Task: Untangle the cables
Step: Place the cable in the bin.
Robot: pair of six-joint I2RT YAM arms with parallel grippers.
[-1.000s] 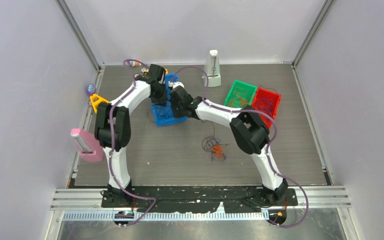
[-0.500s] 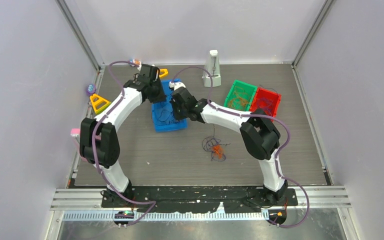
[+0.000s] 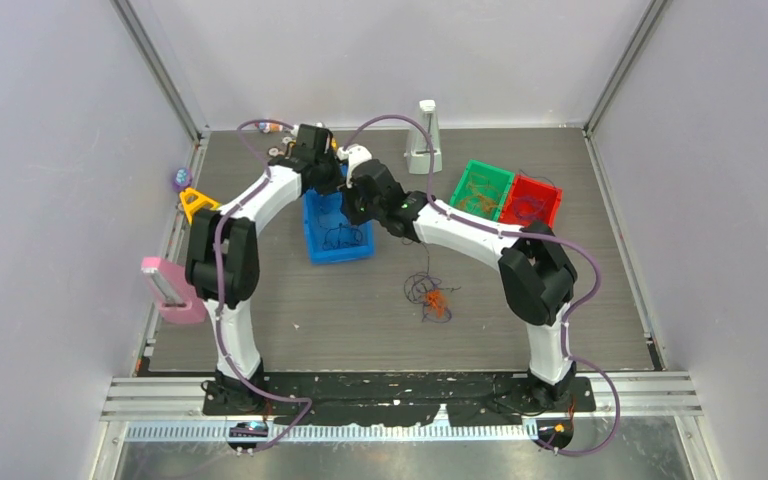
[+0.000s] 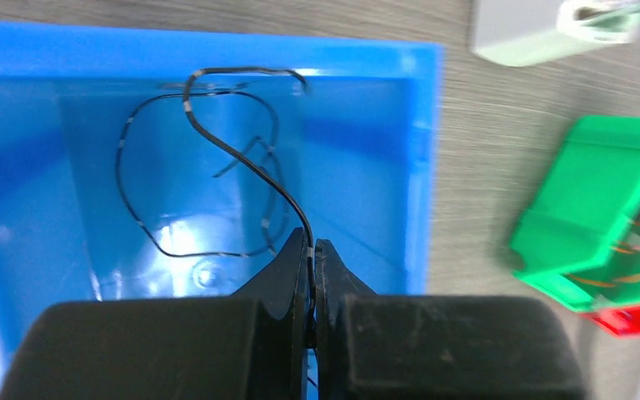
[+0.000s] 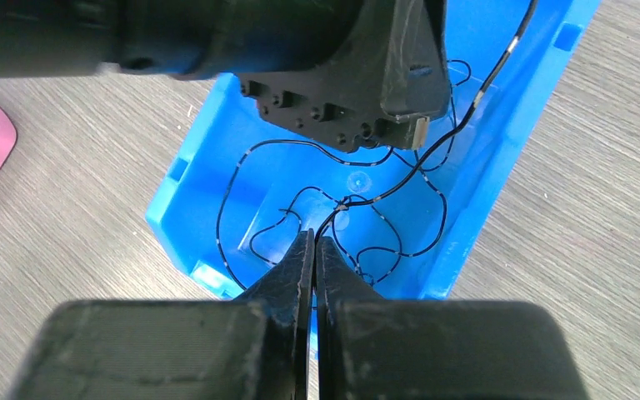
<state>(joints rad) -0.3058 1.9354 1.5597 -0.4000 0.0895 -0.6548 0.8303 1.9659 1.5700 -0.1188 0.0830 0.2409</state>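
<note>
A loose clump of orange and dark cables lies on the table in front of the blue bin. Both grippers hang over that bin. My left gripper is shut on a thin black cable that curls up from its jaws across the bin. My right gripper is shut on the black cable too, and the strand runs up to the right past the left gripper. More black loops lie on the bin floor. In the top view the left gripper and right gripper are close together.
A green bin and a red bin, both with thin strands inside, stand at the back right. A grey upright gadget stands at the back. At the left edge are a yellow triangle and a pink object.
Both grippers have shifted toward the back of the blue bin, uncovering more of its floor. The left arm swung left, then came back. Both grips stayed shut.
</note>
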